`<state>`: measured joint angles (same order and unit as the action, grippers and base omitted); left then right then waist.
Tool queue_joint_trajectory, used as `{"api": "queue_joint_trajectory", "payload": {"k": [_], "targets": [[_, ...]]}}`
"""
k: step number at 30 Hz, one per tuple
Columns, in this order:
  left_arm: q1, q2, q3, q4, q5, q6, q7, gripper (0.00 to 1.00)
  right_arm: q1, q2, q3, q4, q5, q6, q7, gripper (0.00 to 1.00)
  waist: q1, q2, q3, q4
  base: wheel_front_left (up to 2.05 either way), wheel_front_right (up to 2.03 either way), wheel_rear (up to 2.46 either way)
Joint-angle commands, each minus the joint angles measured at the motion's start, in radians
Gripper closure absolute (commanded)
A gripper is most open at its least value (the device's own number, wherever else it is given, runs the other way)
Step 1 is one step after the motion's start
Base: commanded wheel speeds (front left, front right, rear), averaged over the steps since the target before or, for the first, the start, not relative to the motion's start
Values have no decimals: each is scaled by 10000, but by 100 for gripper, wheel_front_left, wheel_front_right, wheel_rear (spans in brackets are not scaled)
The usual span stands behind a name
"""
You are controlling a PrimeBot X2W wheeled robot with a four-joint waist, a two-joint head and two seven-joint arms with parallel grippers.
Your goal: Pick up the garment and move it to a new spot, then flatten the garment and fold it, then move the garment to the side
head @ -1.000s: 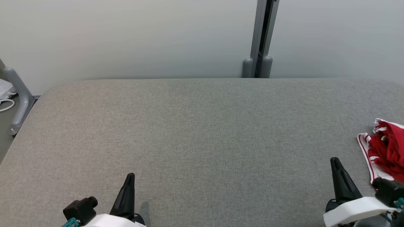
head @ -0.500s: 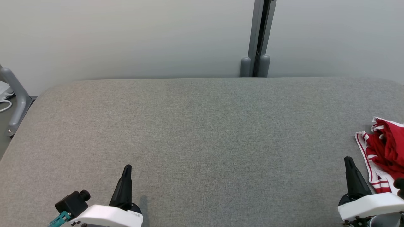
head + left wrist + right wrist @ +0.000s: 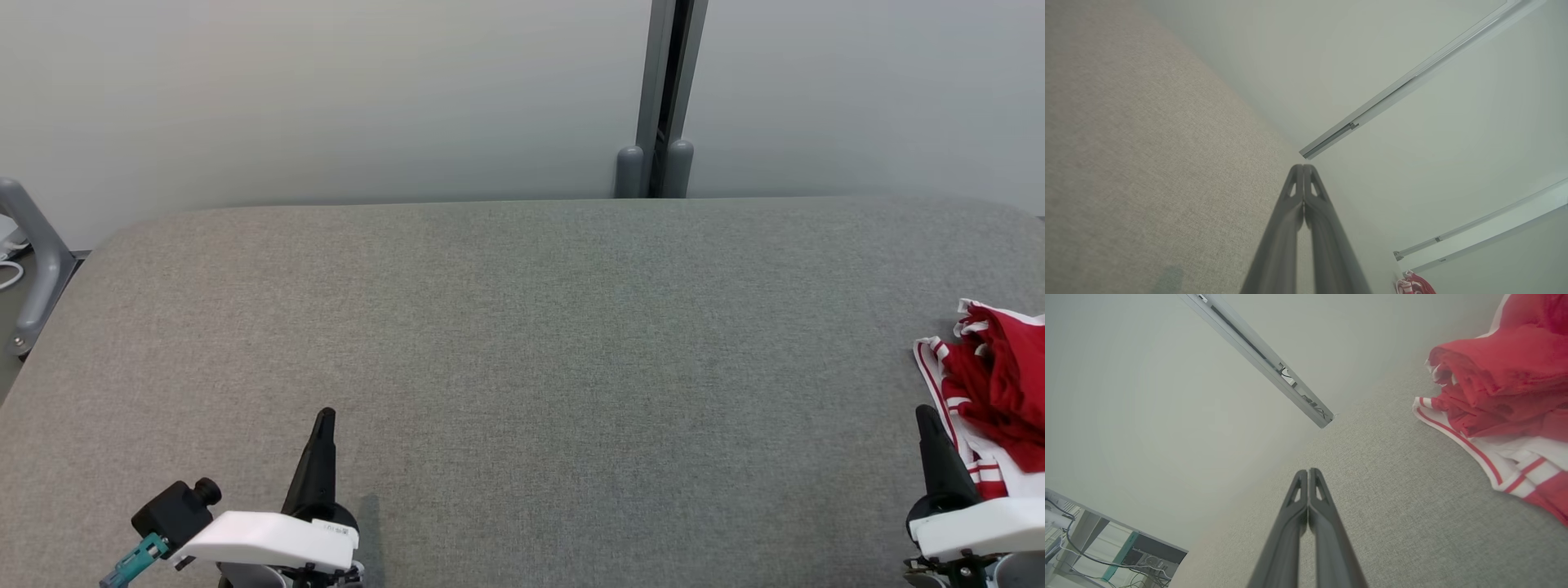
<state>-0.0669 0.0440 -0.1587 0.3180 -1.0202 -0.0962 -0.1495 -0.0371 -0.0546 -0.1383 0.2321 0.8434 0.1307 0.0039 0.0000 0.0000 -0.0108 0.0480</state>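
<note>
A crumpled red garment (image 3: 996, 392) with white striped trim lies bunched at the far right edge of the grey padded table (image 3: 522, 343). The right wrist view has the garment (image 3: 1498, 396) at its upper right, and it is a small patch (image 3: 1414, 285) at the bottom of the left wrist view. My right gripper (image 3: 926, 413) is shut and empty, just left of the garment's trim, apart from it. Its fingers (image 3: 1307, 473) are pressed together. My left gripper (image 3: 325, 415) is shut and empty near the front left of the table, far from the garment.
A grey vertical post (image 3: 665, 98) stands against the pale wall behind the table. A grey curved rail (image 3: 37, 261) sits off the table's left end. Desks and cables (image 3: 1094, 547) appear low in the right wrist view.
The head camera has shifted, so the scene sits slightly further left. Both grippers stay shut; the left one sits a little higher in view and the right one has moved right, closer to the garment.
</note>
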Motion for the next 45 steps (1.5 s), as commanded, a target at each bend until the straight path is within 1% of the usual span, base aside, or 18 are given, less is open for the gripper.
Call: {"api": "queue_joint_trajectory", "payload": {"k": [1,22,45], "targets": [[-301,44,55,-95,-281,-60,43,100,-252,-40,-128,-136,319,1,118,100,0,0,2,-7,0,0,0],[-721,59,90,-18,-2328,-171,397,100,-327,-19,-879,-140,2757,1,992,100,0,0,44,-134,0,0,0],[-1067,73,119,54,-4093,-266,698,100,-387,2,-1528,-138,4848,2,1746,100,0,0,87,-267,0,0,0]]}}
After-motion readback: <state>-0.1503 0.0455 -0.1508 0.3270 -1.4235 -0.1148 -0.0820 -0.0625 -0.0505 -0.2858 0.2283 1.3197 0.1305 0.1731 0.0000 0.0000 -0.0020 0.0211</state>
